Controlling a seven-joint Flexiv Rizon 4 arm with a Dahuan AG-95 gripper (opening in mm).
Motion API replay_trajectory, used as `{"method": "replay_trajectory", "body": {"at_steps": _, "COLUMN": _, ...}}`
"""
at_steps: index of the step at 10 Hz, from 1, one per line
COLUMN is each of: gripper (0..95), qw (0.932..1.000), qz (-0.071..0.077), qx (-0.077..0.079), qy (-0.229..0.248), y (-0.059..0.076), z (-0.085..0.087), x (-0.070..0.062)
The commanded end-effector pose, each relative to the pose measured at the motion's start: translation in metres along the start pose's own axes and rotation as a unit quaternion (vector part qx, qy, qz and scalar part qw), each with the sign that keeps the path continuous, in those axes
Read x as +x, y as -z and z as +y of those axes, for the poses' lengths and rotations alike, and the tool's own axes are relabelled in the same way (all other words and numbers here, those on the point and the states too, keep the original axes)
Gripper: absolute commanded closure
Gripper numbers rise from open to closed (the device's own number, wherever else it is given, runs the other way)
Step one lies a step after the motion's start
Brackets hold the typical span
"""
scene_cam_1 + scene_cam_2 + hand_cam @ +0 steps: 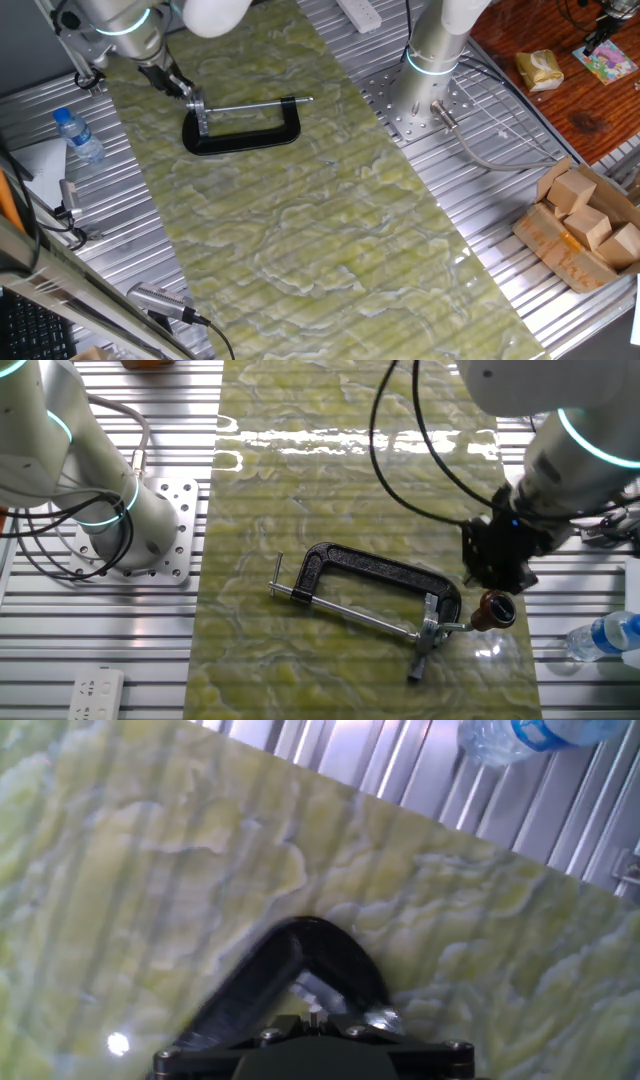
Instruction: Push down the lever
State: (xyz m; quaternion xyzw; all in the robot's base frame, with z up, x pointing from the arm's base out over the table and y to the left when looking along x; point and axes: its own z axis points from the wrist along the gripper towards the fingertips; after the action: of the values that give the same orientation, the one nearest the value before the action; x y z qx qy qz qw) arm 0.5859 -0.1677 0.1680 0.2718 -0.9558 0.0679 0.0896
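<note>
A black C-clamp (375, 568) lies flat on the green mat, also in one fixed view (240, 138). Its long silver screw rod (360, 615) spans the opening. The lever (278, 574) is the thin silver crossbar at the rod's far end, faint in one fixed view (311, 99) and out of the hand view. My gripper (473, 575) is at the clamp's opposite end, well above the mat, jaws together. It is near a thicker silver cross-piece (424, 650) there. The hand view shows the frame's curved corner (312, 942) just beyond my gripper (314, 1016).
A water bottle (605, 635) lies on the ribbed metal table beside my gripper, also in one fixed view (78, 135). A second arm's base (125, 530) stands on the lever's side. Cardboard boxes (585, 225) and a power strip (98, 692) sit near the edges.
</note>
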Motion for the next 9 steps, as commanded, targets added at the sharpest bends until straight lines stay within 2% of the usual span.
{"method": "replay_trajectory", "body": {"at_steps": 1, "gripper": 95.0, "qw": 0.9986, "qz": 0.001, "qx": 0.002, "qy": 0.053, "y": -0.003, "z": -0.029, "x": 0.016}}
{"method": "replay_trajectory", "body": {"at_steps": 6, "gripper": 95.0, "qw": 0.997, "qz": 0.005, "qx": 0.001, "qy": 0.077, "y": -0.005, "z": -0.046, "x": 0.031}}
{"method": "replay_trajectory", "body": {"at_steps": 9, "gripper": 95.0, "qw": 0.9995, "qz": 0.027, "qx": -0.017, "qy": 0.008, "y": -0.007, "z": -0.049, "x": 0.031}}
